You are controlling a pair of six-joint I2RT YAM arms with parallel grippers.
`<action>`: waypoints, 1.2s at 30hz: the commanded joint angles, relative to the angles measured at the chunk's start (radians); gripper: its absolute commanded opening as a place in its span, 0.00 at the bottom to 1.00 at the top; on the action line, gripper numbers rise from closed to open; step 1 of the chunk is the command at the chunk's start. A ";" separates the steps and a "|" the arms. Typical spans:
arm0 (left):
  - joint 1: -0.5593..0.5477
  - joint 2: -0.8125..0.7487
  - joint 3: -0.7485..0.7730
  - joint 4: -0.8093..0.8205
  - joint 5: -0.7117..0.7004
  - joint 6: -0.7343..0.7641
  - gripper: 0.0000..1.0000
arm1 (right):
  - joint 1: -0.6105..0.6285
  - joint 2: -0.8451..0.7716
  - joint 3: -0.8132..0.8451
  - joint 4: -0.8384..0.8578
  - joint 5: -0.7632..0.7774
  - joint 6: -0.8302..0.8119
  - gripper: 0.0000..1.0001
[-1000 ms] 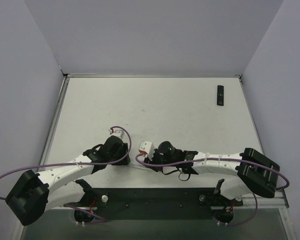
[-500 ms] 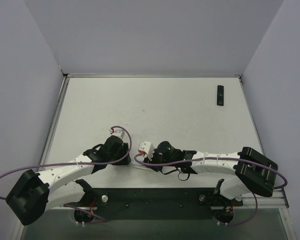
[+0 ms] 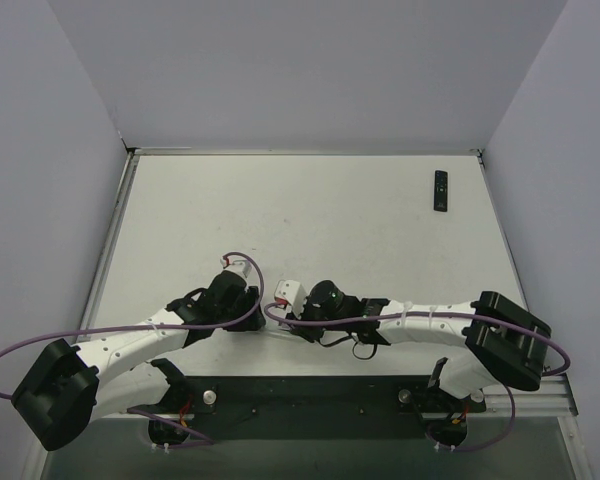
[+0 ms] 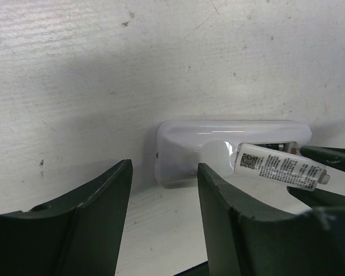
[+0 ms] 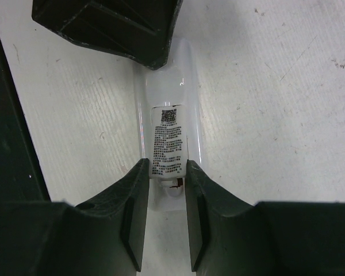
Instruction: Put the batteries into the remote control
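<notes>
Overall: the two arms meet low and centre in the overhead frame, above a white table (image 3: 280, 220). The wrist frames carry the detail.
White remote control (image 4: 190, 138): it lies back-up on the table at the centre of the left wrist frame, long axis left to right. In the right wrist frame it runs from upper centre down to the fingertips.
Battery compartment (image 4: 276, 147): an open trough in the right part of the remote in the left wrist frame, with a small contact showing at its end.
Battery (image 5: 168, 141): a slim cylinder with a pale printed label and a square code. It lies along the trough in the right wrist frame. In the left wrist frame it sits at a slant to the remote's long edge, nubbed end toward the right edge.
Right gripper (image 5: 165, 167): clamped on the near end of the battery, one finger against each side.
Left gripper (image 4: 165, 167): jaws apart. The finger (image 4: 241, 230) at lower right of its frame overlaps the remote's end. The finger (image 4: 86, 224) at lower left stands clear, with bare table between it and the remote. Whether it presses on the remote cannot be told.
Black remote (image 3: 440, 190): upper right of the overhead frame, near the table's far right corner, well apart from both grippers.
</notes>
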State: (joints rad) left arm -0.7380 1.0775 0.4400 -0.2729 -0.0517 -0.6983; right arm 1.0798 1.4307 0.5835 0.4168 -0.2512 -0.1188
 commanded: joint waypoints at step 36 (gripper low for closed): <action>-0.015 0.022 0.019 0.055 0.012 -0.049 0.55 | 0.008 -0.056 0.119 -0.154 0.044 0.059 0.00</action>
State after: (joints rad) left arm -0.7475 1.0843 0.4400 -0.2344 -0.0250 -0.7483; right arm 1.0813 1.4239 0.6899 0.2428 -0.2344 -0.0528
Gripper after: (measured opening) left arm 0.551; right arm 0.237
